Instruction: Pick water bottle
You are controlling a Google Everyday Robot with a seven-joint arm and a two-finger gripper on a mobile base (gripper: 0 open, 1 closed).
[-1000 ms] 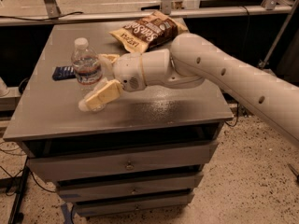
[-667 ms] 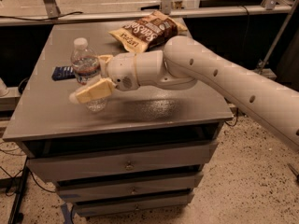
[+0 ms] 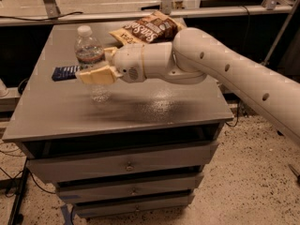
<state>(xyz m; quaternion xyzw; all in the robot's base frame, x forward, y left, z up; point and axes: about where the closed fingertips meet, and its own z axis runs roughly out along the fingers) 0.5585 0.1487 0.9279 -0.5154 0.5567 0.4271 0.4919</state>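
The grey drawer cabinet (image 3: pixel 126 165) carries a grey worktop (image 3: pixel 56 111), and the water bottle is over its near half.

Reference item: the small clear ribbed plastic water bottle (image 3: pixel 88 48) with white screw cap and dark label band. It is held upright just above the left of the worktop.

The tan two-finger pincer (image 3: pixel 96 69) is level with the mid-body of the water bottle and overlaps it in the view, reaching in from the bottle's right on the white robot arm (image 3: pixel 225 69). The pincer has closed on the bottle.

A flat dark blue packet (image 3: pixel 65 72) lies just left of the water bottle. A brown-and-yellow snack bag (image 3: pixel 145 29) lies beyond and to the right of it.

Step in hand, by judgement: start of the lift, with the bottle gripped. The next move is to keep lifting the gripped bottle straight up. A thin-walled bottle may deform or tip if it is squeezed off-centre.
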